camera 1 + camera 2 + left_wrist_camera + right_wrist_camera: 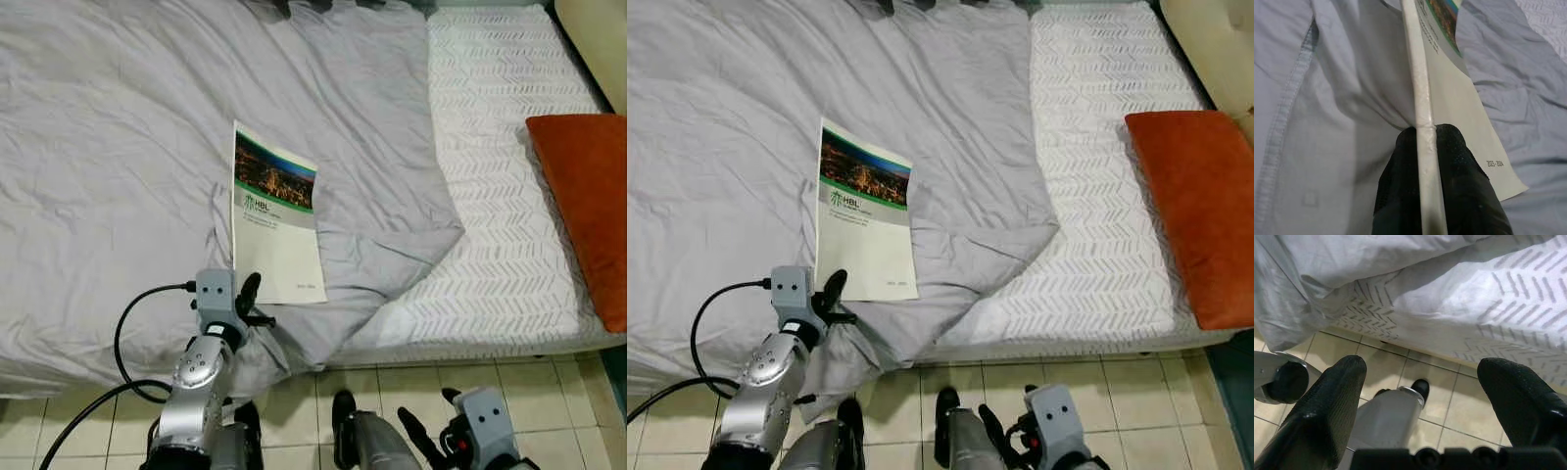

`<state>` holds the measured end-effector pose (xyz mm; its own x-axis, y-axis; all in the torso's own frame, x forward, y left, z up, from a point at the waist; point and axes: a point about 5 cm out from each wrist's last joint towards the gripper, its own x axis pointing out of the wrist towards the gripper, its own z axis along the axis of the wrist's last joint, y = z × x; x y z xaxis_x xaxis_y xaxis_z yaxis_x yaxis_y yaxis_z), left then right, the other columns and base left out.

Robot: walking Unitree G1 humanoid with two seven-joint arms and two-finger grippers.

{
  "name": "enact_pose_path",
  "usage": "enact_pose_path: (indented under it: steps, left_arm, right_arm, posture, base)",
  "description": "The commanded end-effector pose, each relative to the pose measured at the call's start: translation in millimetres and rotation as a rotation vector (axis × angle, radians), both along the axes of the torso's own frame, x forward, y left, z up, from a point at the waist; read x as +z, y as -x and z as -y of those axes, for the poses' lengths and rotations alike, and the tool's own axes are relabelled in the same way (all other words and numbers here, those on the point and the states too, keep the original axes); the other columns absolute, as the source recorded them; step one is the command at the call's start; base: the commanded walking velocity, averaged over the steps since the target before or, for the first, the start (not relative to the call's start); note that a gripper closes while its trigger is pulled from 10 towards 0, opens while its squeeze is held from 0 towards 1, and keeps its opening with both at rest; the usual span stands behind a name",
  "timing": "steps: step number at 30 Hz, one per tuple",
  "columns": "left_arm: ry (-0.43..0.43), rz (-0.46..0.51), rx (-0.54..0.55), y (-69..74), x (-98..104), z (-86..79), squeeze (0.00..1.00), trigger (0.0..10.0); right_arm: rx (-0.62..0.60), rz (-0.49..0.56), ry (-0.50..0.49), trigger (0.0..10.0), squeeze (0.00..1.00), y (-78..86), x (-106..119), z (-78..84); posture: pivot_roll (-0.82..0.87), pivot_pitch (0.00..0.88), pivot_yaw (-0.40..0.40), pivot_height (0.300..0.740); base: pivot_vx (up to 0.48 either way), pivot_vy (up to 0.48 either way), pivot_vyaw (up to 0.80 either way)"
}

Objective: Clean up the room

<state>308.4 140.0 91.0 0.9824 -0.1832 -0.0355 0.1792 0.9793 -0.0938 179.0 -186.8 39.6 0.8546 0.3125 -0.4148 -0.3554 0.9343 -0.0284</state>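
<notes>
Gripping, left gripper [1426, 128]: you have both black fingers [1400, 166] closed tight on the left edge of the booklet [274, 220], one finger on each side of its pale edge, no gap left in the jaws.
Left arm: you see it reaching up from the floor to the front edge of the bed [509, 333], a black cable [122, 338] looping beside it.
Booklet: it is held tilted over the grey duvet [118, 147] near the bed's front edge, left of the middle; white cover with a city photo across its far end, and its near left corner sits in your jaws.
Duvet: it covers the left and middle of the bed, with a folded-back corner just right of the booklet; a flap hangs over the front edge beside your left gripper.
Sheet: the white patterned sheet [500, 147] lies bare on the right part of the bed.
Orange cushion [585, 206]: it rests along the bed's right edge.
Right gripper [1420, 382]: your jaws stand wide apart, holding nothing, high over the tiled floor [411, 377] in front of the bed, well apart from the booklet.
</notes>
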Motion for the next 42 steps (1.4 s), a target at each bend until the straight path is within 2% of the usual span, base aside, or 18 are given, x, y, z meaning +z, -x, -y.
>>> enact_pose_path:
  steps: [1,7,9,11,14,15,17,18,19,20,21,22,32,33,40,41,42]
  left_arm:
    - [-0.057,0.026,-0.008,5.5,0,-1.5,0.00,0.0]
    - [-0.083,-0.005,-0.020,9.9,-9,4.8,0.00,0.0]
    - [0.121,-0.206,0.050,14.0,-41,5.5,0.00,0.0]
    - [0.249,-0.339,0.092,17.6,-64,7.6,0.00,0.0]
    - [0.262,-0.365,0.110,17.9,-70,6.6,0.00,0.0]
    - [0.266,-0.398,0.123,17.6,-76,6.9,0.00,0.6]
    - [0.266,-0.398,0.123,17.6,-76,6.9,0.00,0.6]
    - [0.273,-0.429,0.134,16.4,-81,7.1,0.00,10.0]
    - [0.260,-0.449,0.139,14.8,-84,7.2,0.22,10.0]
    - [0.260,-0.449,0.139,14.8,-84,7.2,0.22,10.0]
    - [0.254,-0.465,0.146,12.9,-86,7.2,0.97,10.0]
    - [0.250,-0.473,0.147,8.9,-85,7.3,1.00,10.0]
    - [0.182,-0.413,0.090,-1.8,-75,14.9,1.00,10.0]
    - [0.186,-0.418,0.093,-1.6,-76,15.1,0.00,10.0]
    - [0.183,-0.428,0.091,-0.8,-79,20.0,0.00,10.0]
    - [0.097,-0.389,0.066,-3.3,-74,22.0,0.00,10.0]
    - [0.097,-0.389,0.066,-3.3,-74,22.0,0.00,10.0]
  right_arm:
    - [-0.008,-0.054,0.015,10.0,0.00,9.6,-11,1.2]
    - [-0.004,-0.056,0.013,10.0,0.00,9.9,-12,-0.1]
    - [0.005,-0.065,0.017,10.0,0.00,12.1,-14,-0.2]
    - [0.011,-0.076,0.022,10.0,0.00,14.7,-14,0.7]
    - [0.013,-0.078,0.023,10.0,0.00,15.9,-14,1.3]
    - [0.016,-0.084,0.027,10.0,0.00,17.7,-14,2.7]
    - [0.016,-0.084,0.027,10.0,0.00,17.7,-14,2.7]
    - [0.020,-0.090,0.032,10.0,0.00,19.5,-14,3.7]
    - [0.022,-0.095,0.034,10.0,0.00,21.0,-14,4.7]
    - [0.022,-0.095,0.034,10.0,0.00,21.0,-14,4.7]
    - [0.023,-0.098,0.036,10.0,0.00,21.8,-15,5.1]
    - [0.024,-0.100,0.037,10.0,0.00,22.4,-14,5.2]
    - [0.022,-0.109,0.042,10.0,0.00,26.1,-15,5.7]
    - [0.022,-0.111,0.042,10.0,0.00,26.3,-15,5.7]
    - [0.028,-0.114,0.044,10.0,0.00,27.8,-16,4.9]
    - [0.028,-0.115,0.047,10.0,0.00,28.6,-16,5.2]
    - [0.028,-0.115,0.047,10.0,0.00,28.6,-16,5.2]
  posture:
    - [-0.13,0.370,-0.047,0.740]
    - [-0.12,0.367,-0.046,0.740]
    - [-0.14,0.376,-0.055,0.740]
    - [-0.15,0.380,-0.061,0.740]
    - [-0.15,0.383,-0.066,0.740]
    - [-0.16,0.385,-0.074,0.740]
    - [-0.16,0.385,-0.074,0.740]
    - [-0.17,0.386,-0.077,0.740]
    - [-0.17,0.388,-0.080,0.740]
    - [-0.17,0.388,-0.080,0.740]
    - [-0.17,0.388,-0.080,0.740]
    - [-0.17,0.388,-0.081,0.740]
    - [-0.18,0.397,-0.076,0.740]
    - [-0.18,0.397,-0.076,0.740]
    - [-0.18,0.402,-0.076,0.740]
    - [-0.19,0.403,-0.075,0.740]
    - [-0.19,0.403,-0.075,0.740]
  base:
    - [0.000,0.000,0.00]
    - [0.000,0.000,0.00]
    - [0.000,0.000,0.00]
    - [0.000,0.000,0.00]
    - [0.000,0.000,0.00]
    - [0.000,0.000,0.00]
    - [0.000,0.000,0.00]
    - [0.000,0.000,0.00]
    - [0.000,0.000,0.00]
    - [0.000,0.000,0.00]
    - [0.000,0.000,0.00]
    - [0.000,0.000,0.00]
    - [0.000,0.000,0.00]
    - [0.000,0.000,0.00]
    - [0.000,0.000,0.00]
    - [0.000,0.000,0.00]
    - [0.000,0.000,0.00]
